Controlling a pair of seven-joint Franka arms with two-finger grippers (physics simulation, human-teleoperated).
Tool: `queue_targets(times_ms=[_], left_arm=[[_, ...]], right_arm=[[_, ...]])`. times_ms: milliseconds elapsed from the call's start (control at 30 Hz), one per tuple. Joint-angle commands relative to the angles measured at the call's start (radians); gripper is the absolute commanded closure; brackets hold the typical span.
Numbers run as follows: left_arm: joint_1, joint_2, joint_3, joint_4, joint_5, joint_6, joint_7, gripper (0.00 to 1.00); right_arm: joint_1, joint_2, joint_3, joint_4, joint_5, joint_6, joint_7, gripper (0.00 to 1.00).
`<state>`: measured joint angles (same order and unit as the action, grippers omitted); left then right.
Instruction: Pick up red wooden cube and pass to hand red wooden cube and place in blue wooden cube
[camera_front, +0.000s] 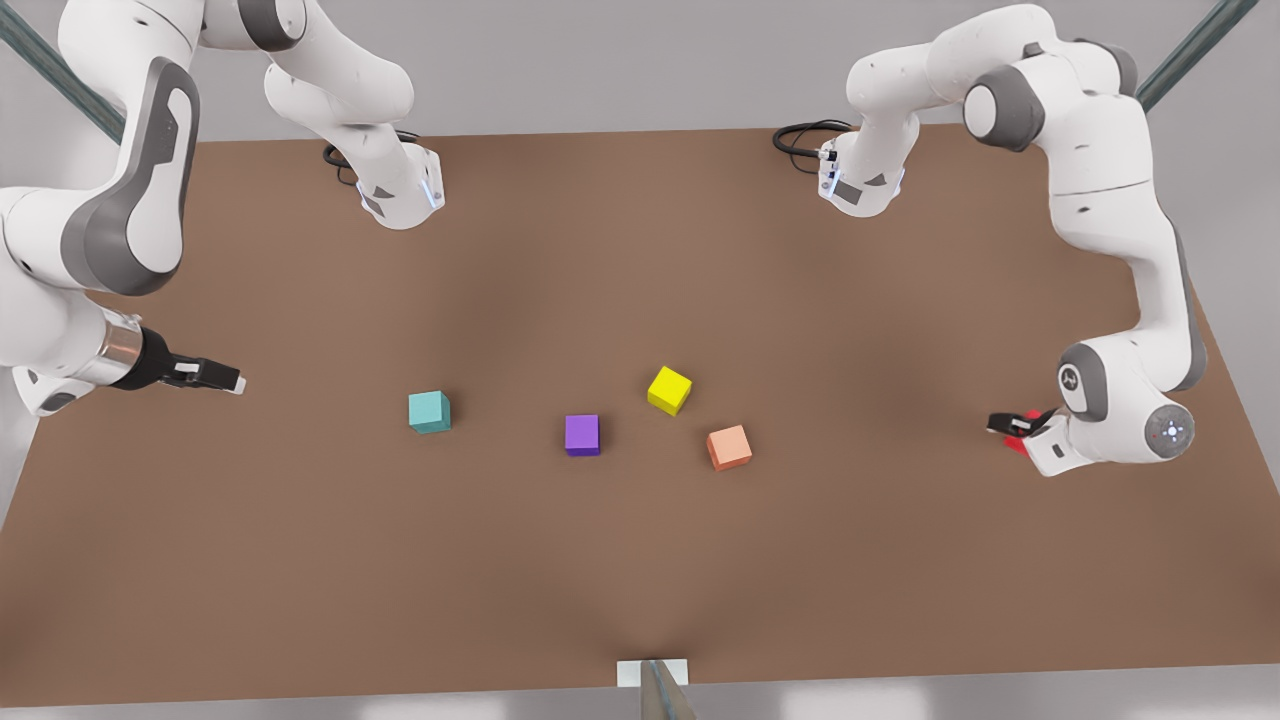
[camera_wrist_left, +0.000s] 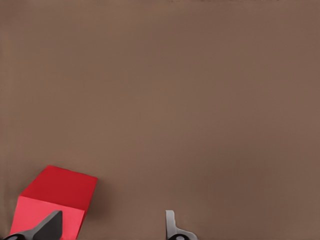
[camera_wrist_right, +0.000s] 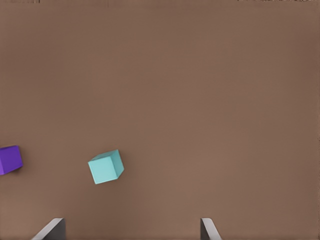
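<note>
Five cubes show in the front view on the brown counter (camera_front: 640, 560). The blue cube (camera_front: 429, 411) sits toward that view's left, roughly midway between the far and near edges. The purple cube (camera_front: 582, 435) lies near the counter's middle, the yellow cube (camera_front: 669, 389) just beyond it toward the far edge, and the orange cube (camera_front: 729, 447) close beside the yellow one on the near side. The red cube (camera_front: 1019, 437) lies well apart from these, close to the edge on that view's right, mostly hidden by the left tool (camera_front: 1012, 428), which is low at the cube. The right tool (camera_front: 232, 381) hangs near the opposite edge, pointing toward the blue cube but well apart from it; from this angle I cannot tell how its fingers stand.

From the left wrist view, the red cube (camera_wrist_left: 56, 202) rests on the counter (camera_wrist_left: 190, 100). The left tool (camera_wrist_left: 111, 227) has its fingers apart: the dark fingertip (camera_wrist_left: 49, 226) overlaps the cube's face, while the pale one stands clear of the cube over bare counter. Whether the dark tip touches the cube cannot be told.

From the right wrist view, the blue cube (camera_wrist_right: 105, 166) sits ahead of the right tool (camera_wrist_right: 131, 230), whose fingers are spread wide with nothing between them. The purple cube (camera_wrist_right: 10, 159) lies past the blue one, partly cut off.
</note>
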<state>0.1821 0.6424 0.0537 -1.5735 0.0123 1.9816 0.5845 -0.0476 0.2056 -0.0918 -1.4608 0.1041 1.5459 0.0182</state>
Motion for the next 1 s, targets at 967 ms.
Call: queue_targets(times_ms=[967], left_arm=[[0.020,-0.009,0.051,-0.066,0.067,0.112,0.094,0.00]], right_arm=[[-0.008,0.000,0.001,-0.003,0.009,0.005,-0.027,0.00]])
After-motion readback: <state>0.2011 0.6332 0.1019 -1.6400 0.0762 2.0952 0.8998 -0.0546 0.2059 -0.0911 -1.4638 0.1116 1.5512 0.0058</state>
